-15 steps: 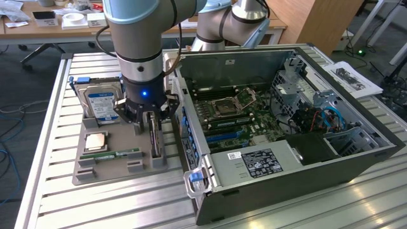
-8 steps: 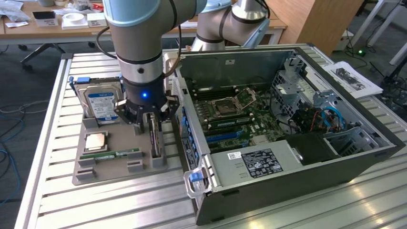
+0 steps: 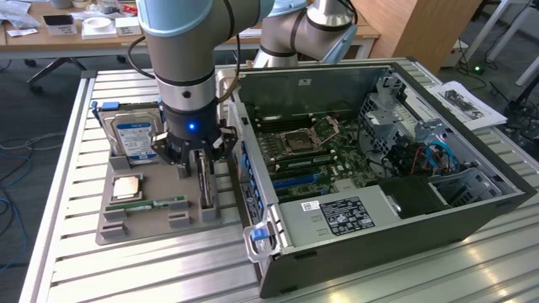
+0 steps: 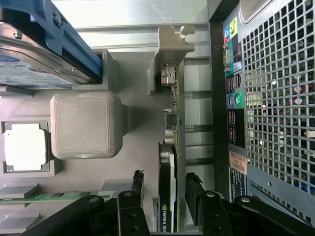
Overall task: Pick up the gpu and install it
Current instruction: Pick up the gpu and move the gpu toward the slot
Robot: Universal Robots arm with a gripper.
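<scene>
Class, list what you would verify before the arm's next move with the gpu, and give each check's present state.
1. Gripper centred over gpu: ok, it straddles the card.
2. Fingers clamped on the card: not ok, gaps show on both sides.
3. gpu standing upright on edge in tray: ok.
4. Computer case lying with its open side up: ok.
5. Expansion slot on motherboard free: ok.

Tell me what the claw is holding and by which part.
Nothing is held. The claw is open, straddling the gpu standing edge-on in its tray, with gaps beside both fingers.
</scene>
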